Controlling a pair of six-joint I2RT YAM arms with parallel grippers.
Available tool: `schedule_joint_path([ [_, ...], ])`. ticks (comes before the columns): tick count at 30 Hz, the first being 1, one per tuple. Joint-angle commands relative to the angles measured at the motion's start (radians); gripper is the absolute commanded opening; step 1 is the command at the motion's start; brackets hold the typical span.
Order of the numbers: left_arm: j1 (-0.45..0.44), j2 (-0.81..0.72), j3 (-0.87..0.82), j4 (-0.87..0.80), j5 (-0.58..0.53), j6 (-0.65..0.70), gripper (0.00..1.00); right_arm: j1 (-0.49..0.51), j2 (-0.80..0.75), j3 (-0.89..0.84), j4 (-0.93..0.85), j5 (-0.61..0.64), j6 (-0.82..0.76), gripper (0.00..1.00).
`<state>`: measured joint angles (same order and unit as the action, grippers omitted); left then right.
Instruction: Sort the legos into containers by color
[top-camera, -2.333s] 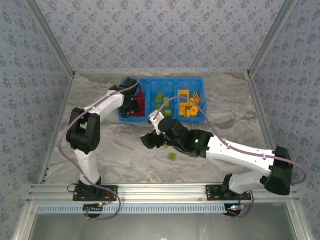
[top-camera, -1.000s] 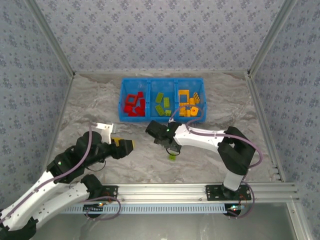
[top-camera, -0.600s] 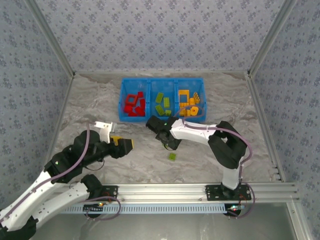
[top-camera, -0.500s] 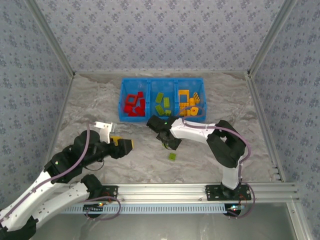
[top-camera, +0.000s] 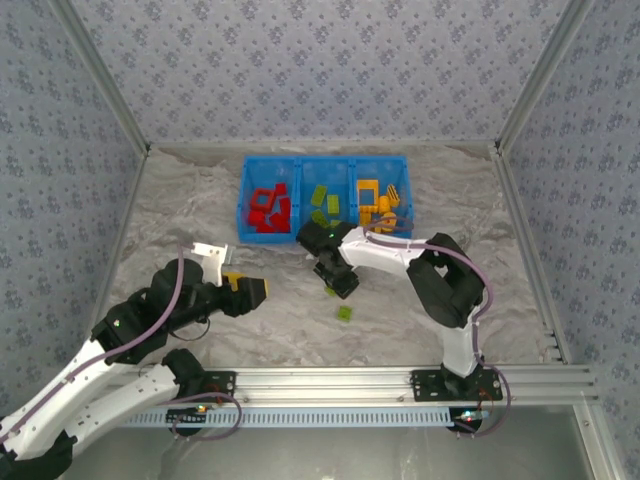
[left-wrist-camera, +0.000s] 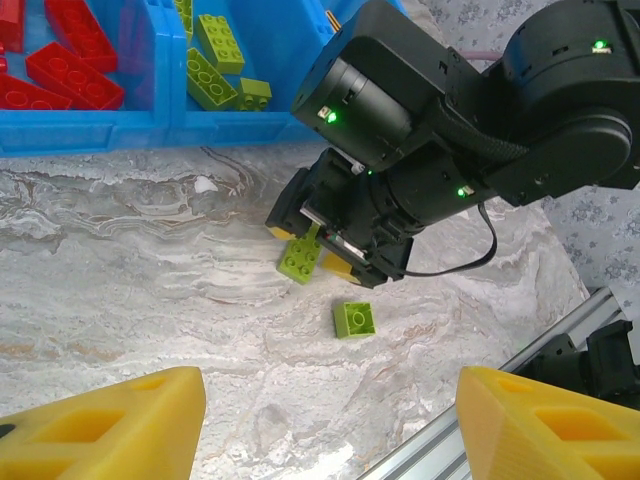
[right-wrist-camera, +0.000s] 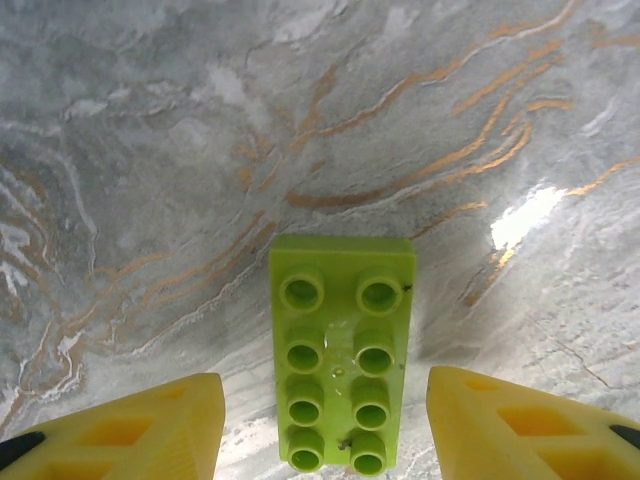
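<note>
— While the right claw (right-wrist-camera: 322, 400) hung low over the tabletop (right-wrist-camera: 150, 150), where was the brick?

— Directly beneath it. The long lime green brick (right-wrist-camera: 342, 370) sat between the two fingers (right-wrist-camera: 180, 420), studs up. Its long axis ran straight away from the wrist, so the fingers flanked its long sides.

— Gripped?

— Not that I could see. The jaws stood partly open, with a sliver of tabletop showing on each side. In the left wrist view the brick looked tipped up at one end, but I couldn't be sure.

— Anything else close?

— A small square green brick (left-wrist-camera: 354, 318), just beside the claw, toward the arm bases.

— And the other arm?

— The left claw (left-wrist-camera: 320, 425) waited well apart, wide open, holding nothing. The right was plainly the nearer.

— Then where?

— I judged a squeeze across the width, then a lift to the blue bin (top-camera: 322, 158) beyond the claw. The middle compartment (top-camera: 342, 178) held the other greens (left-wrist-camera: 215, 60).
</note>
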<state>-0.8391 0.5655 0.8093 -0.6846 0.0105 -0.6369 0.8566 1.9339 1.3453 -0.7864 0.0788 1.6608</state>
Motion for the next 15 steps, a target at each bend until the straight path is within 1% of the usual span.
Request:
schedule_joint_path([
  [1, -0.005, 0.003, 0.042, -0.007, -0.011, 0.002, 0.67, -0.023, 0.018, 0.008, -0.050, -0.054, 0.072, 0.57],
  [8, -0.006, 0.011, 0.063, 0.000, 0.018, 0.004, 0.67, -0.039, 0.084, 0.006, -0.019, -0.122, 0.082, 0.53],
  [12, -0.005, 0.023, 0.076, 0.000, 0.045, 0.008, 0.68, -0.042, 0.099, 0.003, -0.013, -0.122, 0.095, 0.46],
  [15, -0.005, 0.025, 0.072, -0.001, 0.049, 0.003, 0.68, -0.042, 0.099, -0.002, -0.014, -0.113, 0.108, 0.38],
])
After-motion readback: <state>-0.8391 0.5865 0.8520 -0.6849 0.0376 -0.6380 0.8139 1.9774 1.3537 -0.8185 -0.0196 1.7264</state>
